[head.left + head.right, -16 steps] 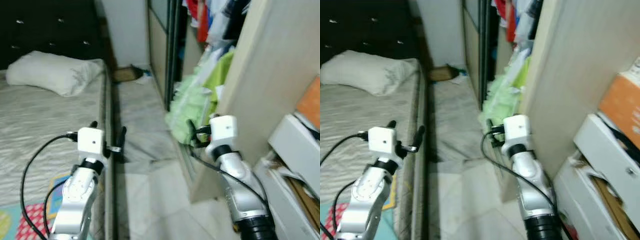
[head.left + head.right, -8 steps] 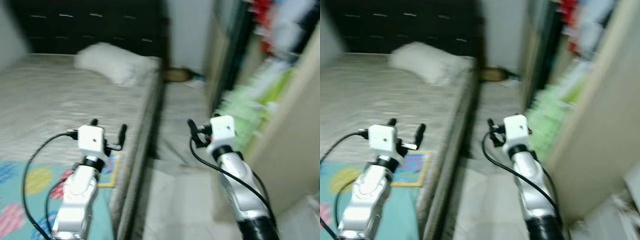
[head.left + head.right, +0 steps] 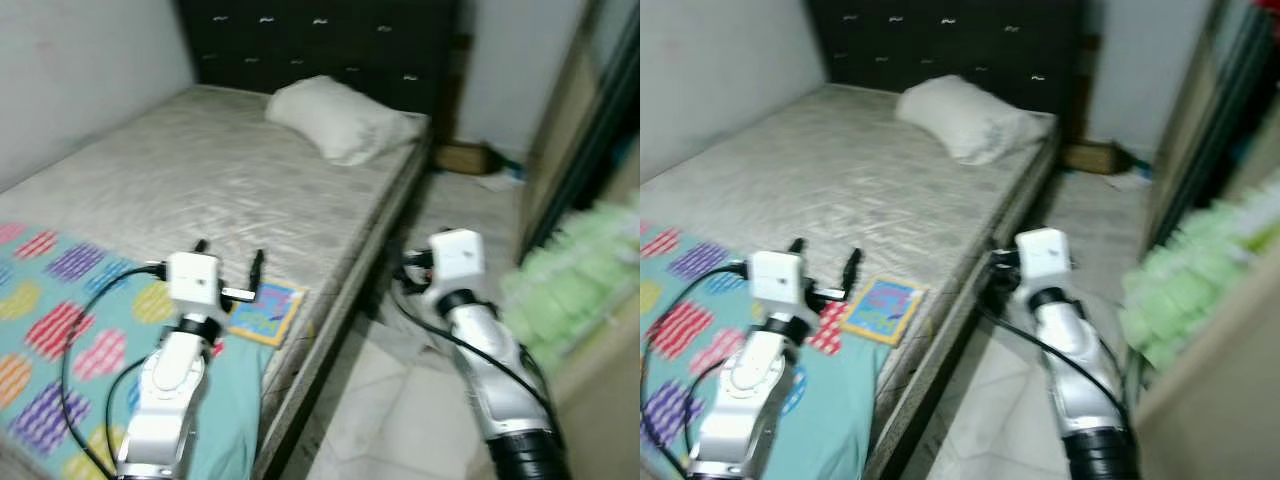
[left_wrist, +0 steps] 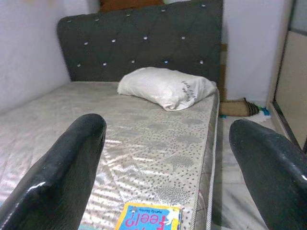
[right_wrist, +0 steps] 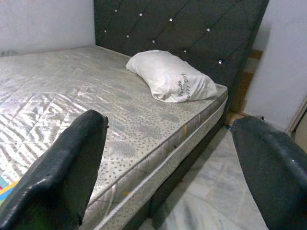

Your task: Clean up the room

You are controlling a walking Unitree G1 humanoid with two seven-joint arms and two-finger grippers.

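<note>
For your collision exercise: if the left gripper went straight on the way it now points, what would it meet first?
Probably the mattress. The left gripper, fingers open, points low along the bed, over the colourful book, towards the pillow farther on. Depth is unclear.

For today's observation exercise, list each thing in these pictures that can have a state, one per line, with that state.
Left gripper: open, empty, held above the bed.
Right gripper: open, empty, held over the floor by the bed's edge.
Pillow: lying at the head of the mattress, by the headboard.
Book: closed, flat near the mattress edge.
Patterned blanket: spread over the foot of the bed.
Mattress: bare, no sheet.
</note>
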